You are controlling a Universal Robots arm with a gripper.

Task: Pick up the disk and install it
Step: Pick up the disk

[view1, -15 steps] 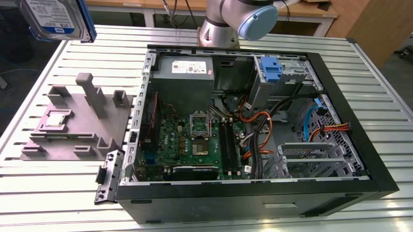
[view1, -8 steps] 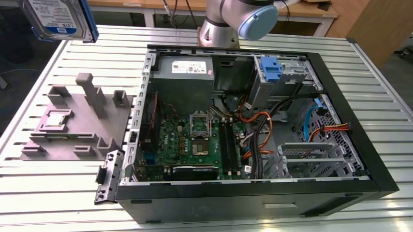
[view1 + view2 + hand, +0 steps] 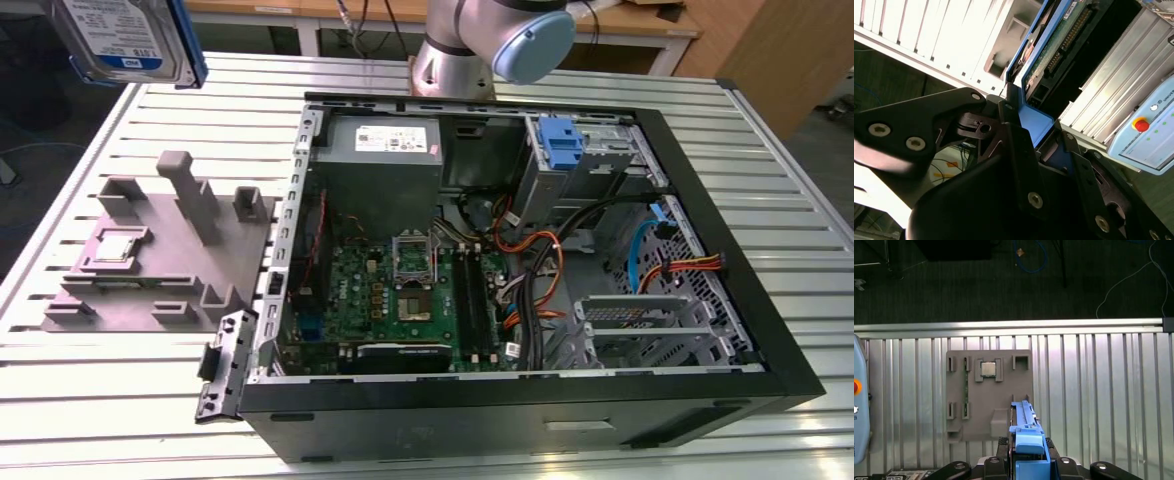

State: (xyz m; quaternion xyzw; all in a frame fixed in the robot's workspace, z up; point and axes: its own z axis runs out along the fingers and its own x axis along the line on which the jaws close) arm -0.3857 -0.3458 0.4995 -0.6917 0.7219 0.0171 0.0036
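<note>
— Gripper (image 3: 1036, 120) clamped on the disk (image 3: 1054, 50) by its blue frame, high over the counter's (image 3: 80, 380) far corner, the exterior view's left.
— Keep your grip square; carry it level, clear of the case (image 3: 467, 420) wall.

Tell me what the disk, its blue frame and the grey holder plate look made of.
Disk: metal casing, silvery sheen, with a paper-like label. Blue frame: likely plastic, smooth moulded, uniformly coloured. Grey holder plate: probably plastic, matte, with blocky moulded or printed posts.
</note>
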